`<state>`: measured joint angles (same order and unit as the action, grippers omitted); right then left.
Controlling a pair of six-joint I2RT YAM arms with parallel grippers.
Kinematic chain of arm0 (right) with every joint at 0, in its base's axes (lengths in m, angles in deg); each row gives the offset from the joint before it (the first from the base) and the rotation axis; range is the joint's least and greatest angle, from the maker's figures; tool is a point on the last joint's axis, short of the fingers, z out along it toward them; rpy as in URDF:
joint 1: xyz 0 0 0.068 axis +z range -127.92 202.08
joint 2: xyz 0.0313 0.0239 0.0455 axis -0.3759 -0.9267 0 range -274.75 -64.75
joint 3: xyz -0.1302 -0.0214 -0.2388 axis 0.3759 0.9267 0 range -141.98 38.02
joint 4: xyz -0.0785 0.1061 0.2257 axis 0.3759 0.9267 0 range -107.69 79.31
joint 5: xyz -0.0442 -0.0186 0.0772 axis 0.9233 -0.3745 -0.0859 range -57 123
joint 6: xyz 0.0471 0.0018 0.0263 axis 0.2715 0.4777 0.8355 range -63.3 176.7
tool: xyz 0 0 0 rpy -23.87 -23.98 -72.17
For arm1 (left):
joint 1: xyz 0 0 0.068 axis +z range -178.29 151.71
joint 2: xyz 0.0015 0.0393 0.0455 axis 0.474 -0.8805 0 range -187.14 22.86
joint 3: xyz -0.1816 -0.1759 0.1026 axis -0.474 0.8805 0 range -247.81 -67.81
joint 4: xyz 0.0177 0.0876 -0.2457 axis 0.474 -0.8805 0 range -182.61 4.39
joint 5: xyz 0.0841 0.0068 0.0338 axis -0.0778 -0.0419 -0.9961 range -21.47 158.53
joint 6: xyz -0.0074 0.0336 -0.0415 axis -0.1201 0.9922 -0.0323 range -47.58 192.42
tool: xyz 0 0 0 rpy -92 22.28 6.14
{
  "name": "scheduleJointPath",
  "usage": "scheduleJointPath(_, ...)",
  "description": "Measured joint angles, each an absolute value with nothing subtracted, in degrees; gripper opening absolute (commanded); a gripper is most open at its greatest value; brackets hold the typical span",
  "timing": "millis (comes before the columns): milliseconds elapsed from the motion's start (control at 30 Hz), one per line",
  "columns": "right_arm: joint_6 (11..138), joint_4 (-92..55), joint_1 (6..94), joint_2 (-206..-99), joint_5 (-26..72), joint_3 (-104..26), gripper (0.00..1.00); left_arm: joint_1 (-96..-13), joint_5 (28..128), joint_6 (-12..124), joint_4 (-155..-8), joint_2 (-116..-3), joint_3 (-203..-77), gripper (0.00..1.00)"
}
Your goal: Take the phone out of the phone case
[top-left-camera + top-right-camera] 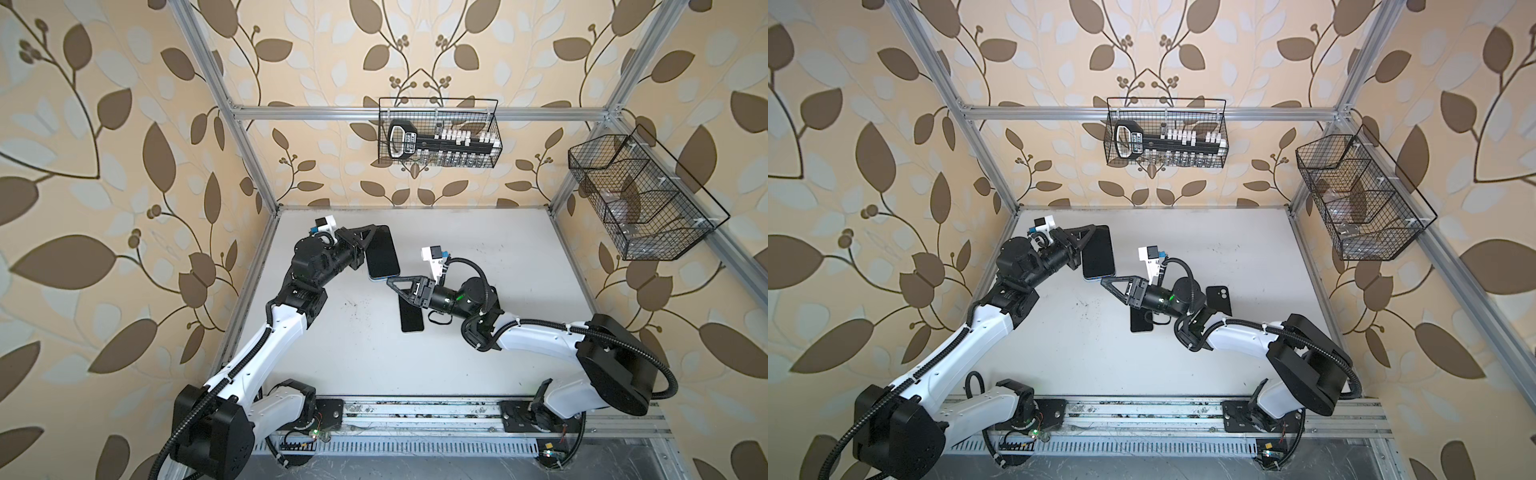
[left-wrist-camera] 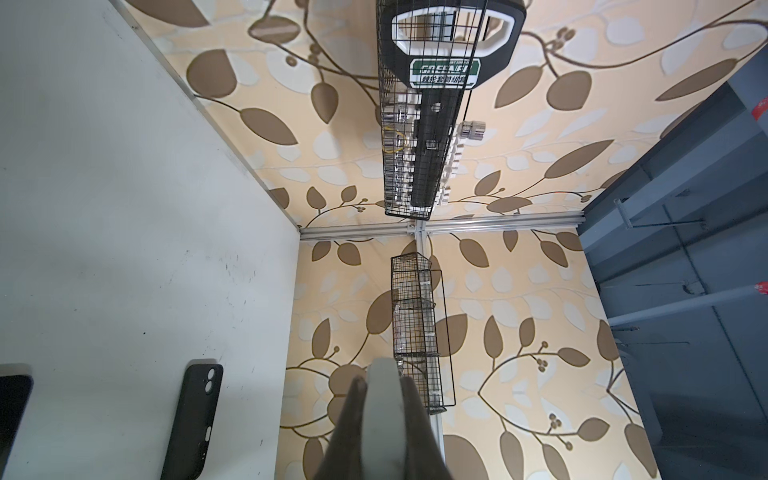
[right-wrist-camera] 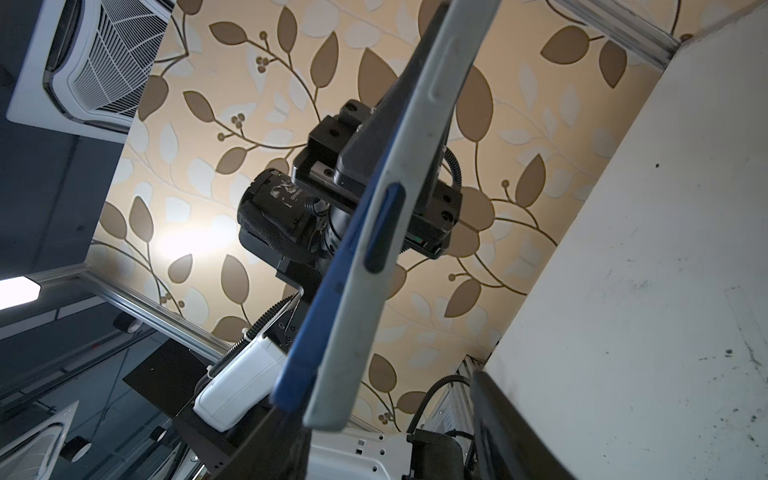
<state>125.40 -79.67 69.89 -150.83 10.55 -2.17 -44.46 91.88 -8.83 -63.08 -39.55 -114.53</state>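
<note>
Phone (image 1: 382,253), clamped in the left gripper (image 1: 368,235), is held twelve-to-six, its six-o'clock end straddled by the right gripper (image 1: 395,286), jaws apart.

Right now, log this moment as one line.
left end effector: shut on phone, held above table | right end effector: open at phone's lower end | phone: not yet out of case

Beige wallpaper (image 1: 124,166) with brown leaves covers the walls inside an aluminium frame (image 1: 311,112). The white tabletop (image 1: 353,353), scuffed with dark specks, lies under the left fingers (image 2: 348,428). Straight ahead of them a black wire basket (image 2: 415,311) hangs on the side wall, and a longer wire basket (image 1: 438,163) hangs on the back wall. Overhead are a ceiling air vent (image 3: 95,54) and a lit lamp (image 3: 16,291)
</note>
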Motion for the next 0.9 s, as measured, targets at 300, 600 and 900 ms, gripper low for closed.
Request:
scheduleJointPath(300,127.9,-82.6,69.7,-152.4,10.5,-2.2,0.57,-44.5,91.8,-8.9,-63.1,-38.9,-114.5,0.0)
scheduleJointPath(600,130.5,-84.3,68.6,-154.2,11.7,-3.4,0.52,-44.5,92.0,-9.7,-61.8,-37.0,-112.0,0.0)
scheduleJointPath(900,133.4,-85.5,68.9,-157.9,12.7,-6.4,0.49,-44.5,92.0,-9.8,-60.5,-36.8,-110.6,0.0)
